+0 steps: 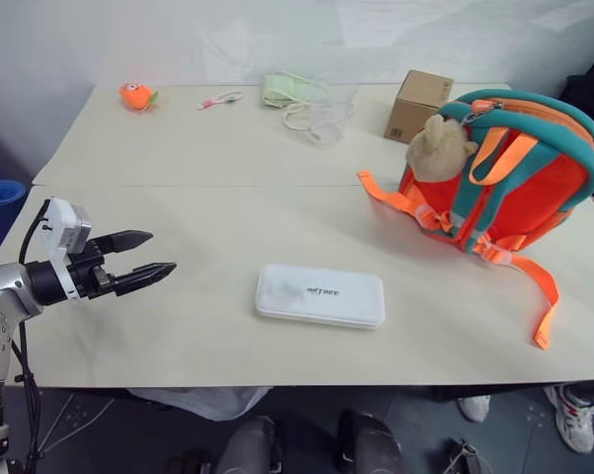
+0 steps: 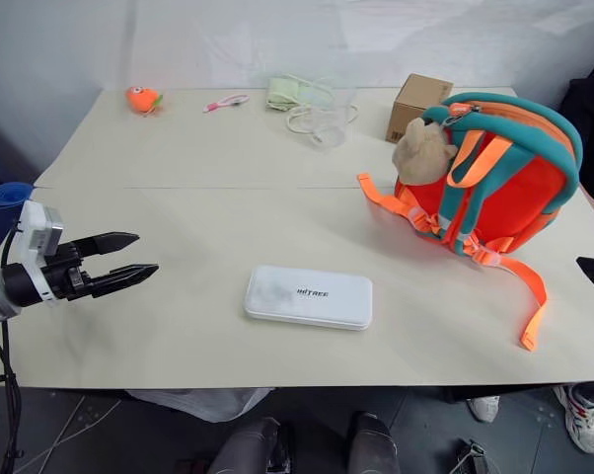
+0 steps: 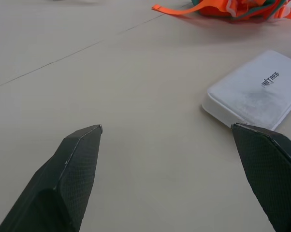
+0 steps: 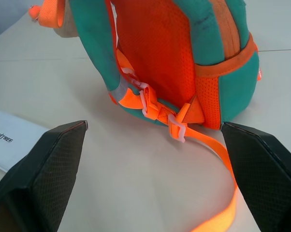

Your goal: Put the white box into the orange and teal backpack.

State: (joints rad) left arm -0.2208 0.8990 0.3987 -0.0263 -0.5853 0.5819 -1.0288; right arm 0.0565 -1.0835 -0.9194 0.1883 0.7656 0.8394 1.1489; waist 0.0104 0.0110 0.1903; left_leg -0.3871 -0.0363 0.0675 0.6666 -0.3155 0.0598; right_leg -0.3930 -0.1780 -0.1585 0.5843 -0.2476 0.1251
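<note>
Flat glossy white box [image 1: 320,295] lies untouched near table [image 1: 179,158] front edge; orange-and-teal backpack [image 1: 519,168] stands toward right edge. Left gripper [image 1: 144,259] and right gripper [image 4: 155,130], jaws apart, empty. Next: likely reach, grasp box.

Bare table [image 1: 179,207] between left hand [image 1: 149,259] and white box [image 1: 320,295]; backpack [image 1: 519,168] and trailing strap [image 1: 544,296] beyond.

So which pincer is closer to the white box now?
Left. The left pincer hovers open over the table beside the white box, clear of it. The right pincer, also open, faces the orange and teal backpack, farther from the box.
</note>
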